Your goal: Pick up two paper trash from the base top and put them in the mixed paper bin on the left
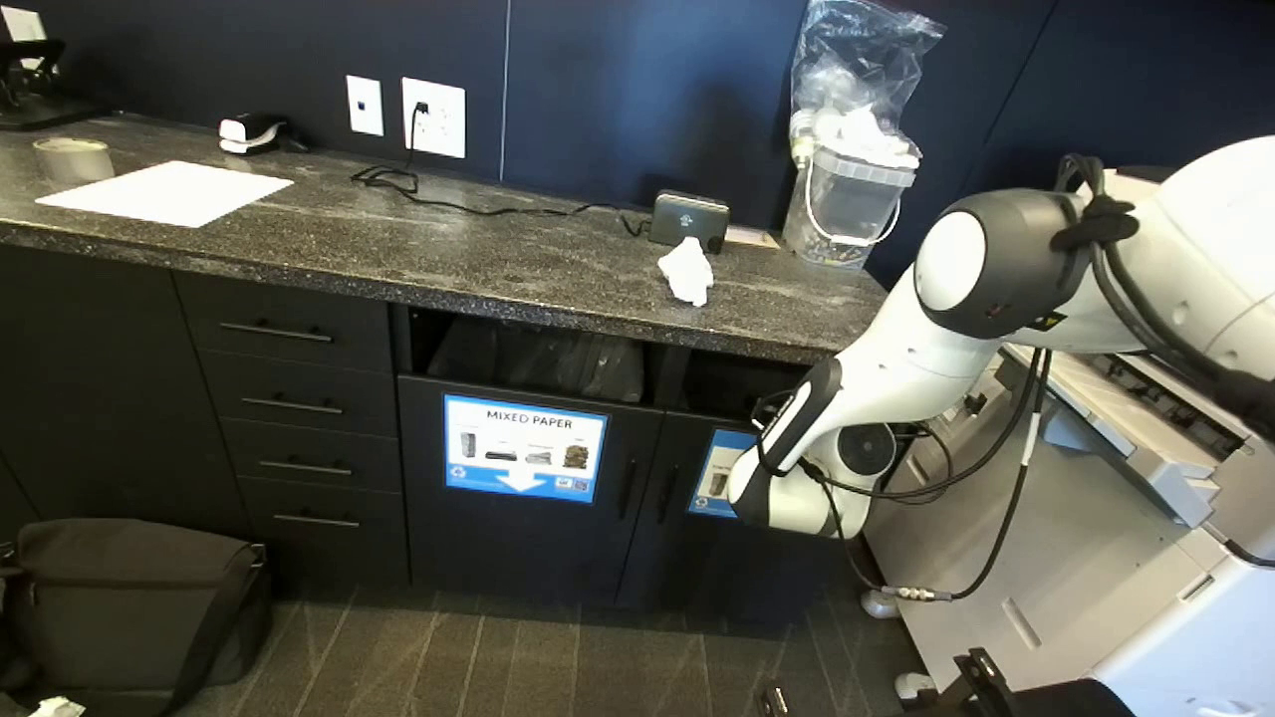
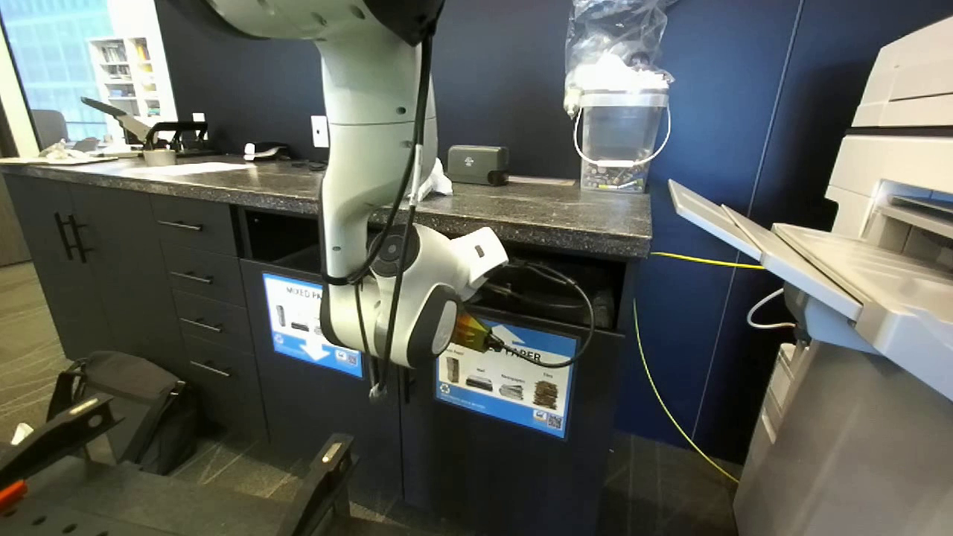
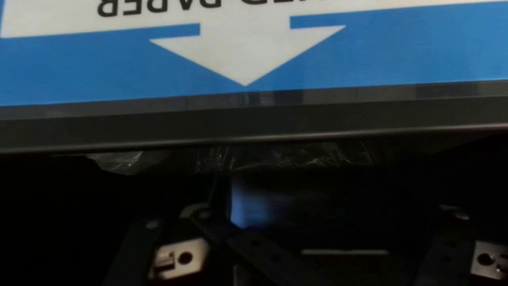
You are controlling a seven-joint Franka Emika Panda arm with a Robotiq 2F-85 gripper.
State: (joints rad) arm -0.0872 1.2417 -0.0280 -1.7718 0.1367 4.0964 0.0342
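In an exterior view, the paper wad [image 1: 687, 272] stands upright, tip up.

In an exterior view, the camera looks down at a slant on the desk [image 1: 478, 239], facing the blue wall [image 1: 618, 90], far enough back to include the floor [image 1: 498, 657]. In an exterior view from just above desk height, the same wall [image 2: 506, 74] is faced, the desk [image 2: 540, 201] receding leftward, the arm [image 2: 368, 156] in the foreground and a printer [image 2: 811, 439] at the right edge. Both exterior views share the desk, wall, arm and Mixed Paper signs [image 1: 524, 448]. The wrist view looks from very close, upside down, at the right-hand sign [image 3: 246, 51], the end effector [image 3: 333, 254] along the bottom edge.
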